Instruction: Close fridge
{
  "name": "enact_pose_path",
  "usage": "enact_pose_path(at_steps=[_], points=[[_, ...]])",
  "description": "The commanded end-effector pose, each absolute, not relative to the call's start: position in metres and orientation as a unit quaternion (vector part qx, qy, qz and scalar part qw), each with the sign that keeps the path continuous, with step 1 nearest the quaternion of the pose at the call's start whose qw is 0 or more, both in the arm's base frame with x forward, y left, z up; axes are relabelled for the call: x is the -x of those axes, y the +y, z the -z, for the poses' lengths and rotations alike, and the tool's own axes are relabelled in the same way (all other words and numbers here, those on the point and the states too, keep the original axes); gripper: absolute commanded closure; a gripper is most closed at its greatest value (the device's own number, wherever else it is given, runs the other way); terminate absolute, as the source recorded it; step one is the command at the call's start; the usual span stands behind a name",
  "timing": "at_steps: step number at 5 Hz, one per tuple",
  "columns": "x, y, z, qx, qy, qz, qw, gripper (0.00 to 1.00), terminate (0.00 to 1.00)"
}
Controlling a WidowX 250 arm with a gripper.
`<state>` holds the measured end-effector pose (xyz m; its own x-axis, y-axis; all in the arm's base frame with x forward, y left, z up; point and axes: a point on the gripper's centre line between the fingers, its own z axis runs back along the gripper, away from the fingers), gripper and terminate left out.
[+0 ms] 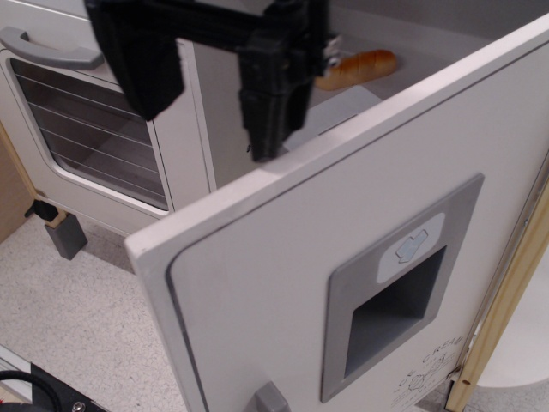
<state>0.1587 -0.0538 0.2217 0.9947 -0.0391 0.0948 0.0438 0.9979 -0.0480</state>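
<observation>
The white fridge door (283, 283) stands wide open and fills the lower right of the view. It has a grey recessed dispenser panel (399, 292) and the top of a grey handle (268, 399) at the bottom edge. My black gripper (210, 133) hangs at the top, behind the door's upper edge, on the inner side of the door. Its two fingers (274, 103) are spread apart with nothing between them. The right finger reaches down close to the door's top edge. A bread roll (356, 69) lies on a shelf inside the fridge.
The white oven door (86, 129) with a barred window and a horizontal grey handle (47, 47) is at the left. A grey block (66, 233) stands on the speckled floor below it. A wooden frame post (506, 292) runs along the right edge.
</observation>
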Motion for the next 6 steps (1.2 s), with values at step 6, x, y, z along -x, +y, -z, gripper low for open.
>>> enact_pose_path(at_steps=[6], points=[[-0.189, -0.034, -0.229, -0.029, -0.083, 0.027, 0.996, 0.00, 0.00]])
